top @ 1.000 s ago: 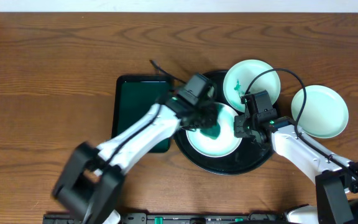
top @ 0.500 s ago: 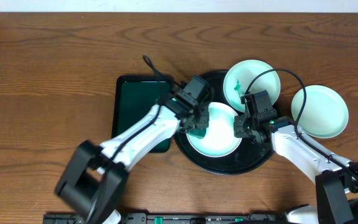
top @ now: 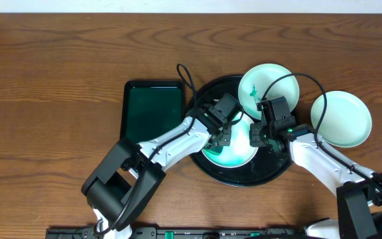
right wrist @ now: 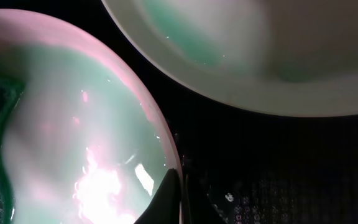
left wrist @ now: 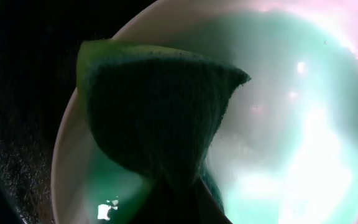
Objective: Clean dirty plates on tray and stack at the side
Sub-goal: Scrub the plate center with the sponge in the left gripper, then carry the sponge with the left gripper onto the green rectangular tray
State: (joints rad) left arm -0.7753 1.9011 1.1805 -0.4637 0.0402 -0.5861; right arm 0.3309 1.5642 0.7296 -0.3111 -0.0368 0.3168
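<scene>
Since half a second ago, the left pincer [top: 223, 129] has come down lower over the left part of the middle plate [top: 241, 158], and the arm's cable now loops up over the tray [top: 270, 171]. The right pincer [top: 257, 135] has not shifted.

We see the left pincer gripping a dark green sponge [left wrist: 160, 118], which bunches narrow at the grip and fans out across the plate's left half. The middle plate is white with a pale teal sheen and glares brightly in the left wrist view. It lies in the black tray's middle.

The right pincer's fingers stand almost together right at this plate's right rim. We cannot tell whether they pinch it.

A second plate [top: 274, 83] sits at the tray's upper right, over the raised rim, and carries a small green smear [top: 253, 93] on its left side. Only a narrow dark strip of tray separates it from the middle plate. A third plate [top: 343, 119] rests on the counter [top: 58, 79] to the right of the tray, apart from it, and looks clean.

Just left of the tray lies a dark green rectangular tray [top: 151, 116]. Beyond it, bare counter stretches to the left and along the far side.
</scene>
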